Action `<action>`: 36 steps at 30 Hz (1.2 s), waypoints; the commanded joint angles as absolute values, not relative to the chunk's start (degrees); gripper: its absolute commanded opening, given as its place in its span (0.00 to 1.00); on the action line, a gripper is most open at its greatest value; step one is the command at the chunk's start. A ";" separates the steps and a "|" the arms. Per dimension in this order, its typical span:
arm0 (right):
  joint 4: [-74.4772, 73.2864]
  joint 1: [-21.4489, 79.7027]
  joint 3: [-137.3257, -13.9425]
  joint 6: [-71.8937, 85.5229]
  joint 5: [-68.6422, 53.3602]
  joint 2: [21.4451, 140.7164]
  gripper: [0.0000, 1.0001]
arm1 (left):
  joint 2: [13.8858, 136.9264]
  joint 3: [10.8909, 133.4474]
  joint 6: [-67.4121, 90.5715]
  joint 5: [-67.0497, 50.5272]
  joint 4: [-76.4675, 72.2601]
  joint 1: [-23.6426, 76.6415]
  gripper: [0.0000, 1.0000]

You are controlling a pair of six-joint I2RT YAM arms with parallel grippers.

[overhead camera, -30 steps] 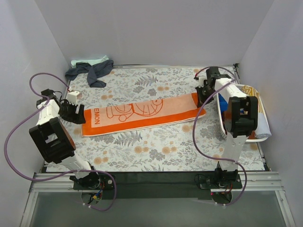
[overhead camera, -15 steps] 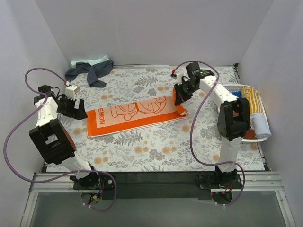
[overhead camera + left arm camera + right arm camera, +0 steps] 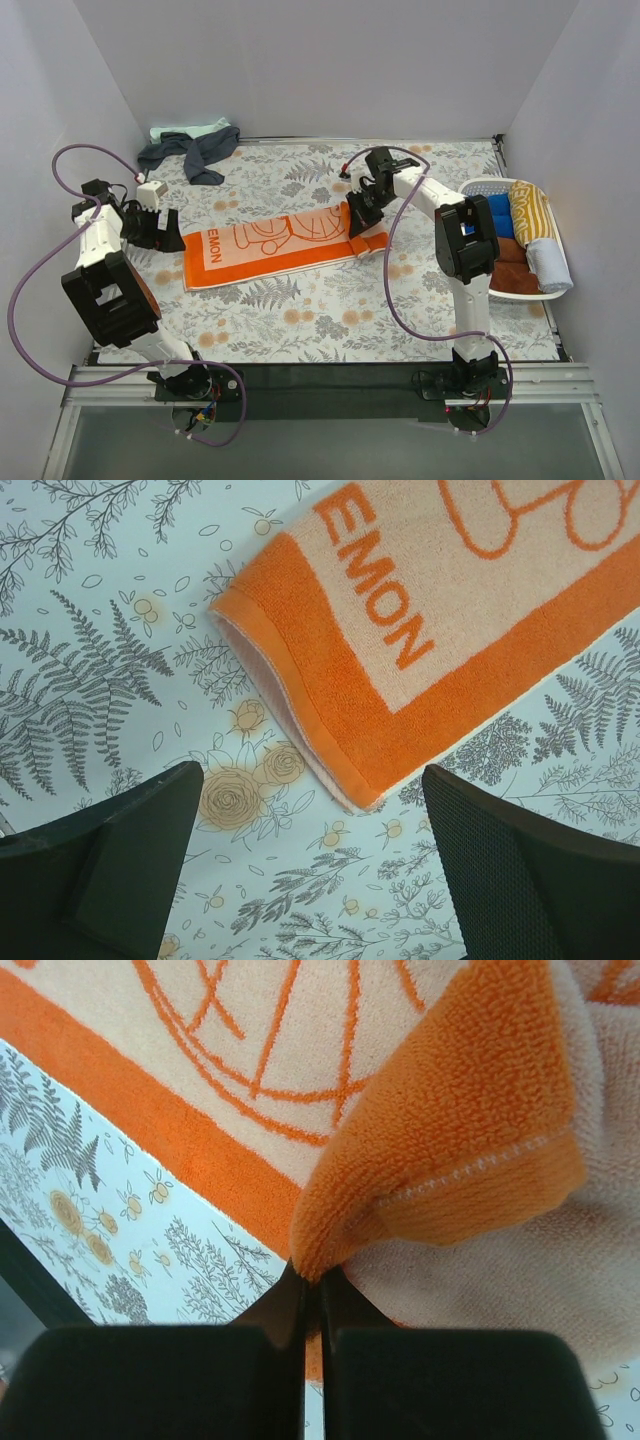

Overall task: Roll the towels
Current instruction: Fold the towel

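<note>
The orange towel (image 3: 270, 245) with orange lettering lies flat on the floral covering; its right end is lifted and folded back. My right gripper (image 3: 358, 216) is shut on that folded edge. In the right wrist view the right gripper (image 3: 312, 1278) pinches the orange towel (image 3: 460, 1130) at the fold. My left gripper (image 3: 168, 236) stands open just left of the towel's lettered end. The left wrist view has the left gripper (image 3: 315, 850) with nothing between its fingers (image 3: 540, 880), and the towel's corner (image 3: 450, 610) just beyond them. A dark navy towel (image 3: 190, 152) and a mint green one (image 3: 185, 130) lie crumpled at the back left.
A white oval basket (image 3: 540, 293) at the right edge holds rolled blue (image 3: 498, 215), yellow-striped (image 3: 530, 208), brown (image 3: 510, 275) and pale grey (image 3: 548, 262) towels. Grey walls close in the left, back and right. The right arm's cable (image 3: 395, 290) loops over the covering.
My right gripper has carried the towel's right end leftward, folding it over and shortening the towel. My left gripper has opened wider and backed off the lettered end.
</note>
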State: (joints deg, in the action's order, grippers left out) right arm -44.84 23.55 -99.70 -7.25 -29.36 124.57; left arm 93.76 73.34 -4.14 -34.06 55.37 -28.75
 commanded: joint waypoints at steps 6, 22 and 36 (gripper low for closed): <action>-42.71 23.73 -104.24 -4.48 -29.53 124.19 0.01 | 91.05 74.18 -1.14 -31.55 52.30 -28.57 0.87; -43.41 25.23 -106.09 -5.62 -33.48 126.31 0.52 | 87.28 70.49 -5.80 -33.58 52.21 -24.27 0.75; -43.77 18.28 -110.03 -8.35 -35.18 123.57 0.29 | 86.92 64.07 -3.17 -33.14 49.84 -14.94 0.37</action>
